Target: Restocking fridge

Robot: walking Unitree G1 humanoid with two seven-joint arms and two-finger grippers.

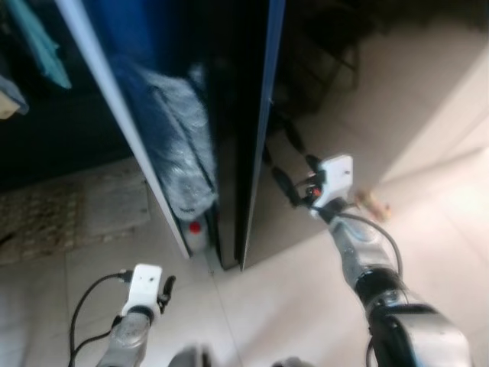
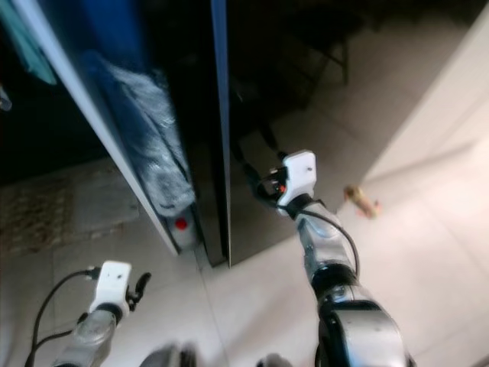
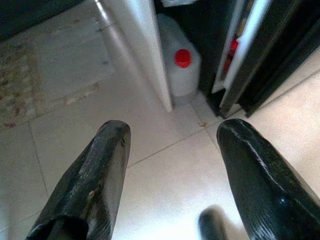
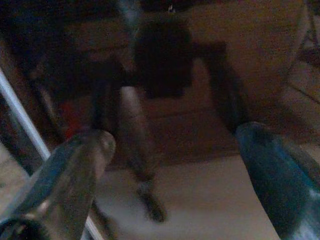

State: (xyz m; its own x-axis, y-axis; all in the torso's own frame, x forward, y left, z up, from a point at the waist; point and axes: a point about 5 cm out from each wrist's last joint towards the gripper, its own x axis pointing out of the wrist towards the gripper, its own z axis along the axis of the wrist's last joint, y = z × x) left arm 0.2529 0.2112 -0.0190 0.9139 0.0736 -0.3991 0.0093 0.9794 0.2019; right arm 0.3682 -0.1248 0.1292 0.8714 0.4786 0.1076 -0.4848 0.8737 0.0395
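Black and glossy, the fridge door (image 1: 241, 115) stands edge-on ahead of the robot, its shiny face mirroring the right arm and the pale floor tiles (image 1: 290, 306). The right hand (image 2: 263, 182) is raised close to that face near the door's edge, fingers apart with nothing between them, as the right wrist view shows; I judge it is placed there to catch the edge and swing the door, whether wider or shut cannot be told. The left hand (image 1: 164, 294) hangs low over the floor, its two black fingers (image 3: 95, 175) spread wide and empty, likely kept down and out of the door's path. Beyond a white panel (image 3: 142, 55), at the foot of the dark gap beside the fridge, a white jug with a red cap (image 3: 182, 67) sits low beside the door's bottom corner; it seems stored there on the floor tiles. Higher in the gap a crinkled, pale wrapped bundle (image 1: 179, 145) fills the space, too blurred to identify. A patterned mat (image 1: 46, 218) lies on the floor to the left, and a small brownish object (image 2: 361, 200) lies on the tiles to the right, well clear of both arms.
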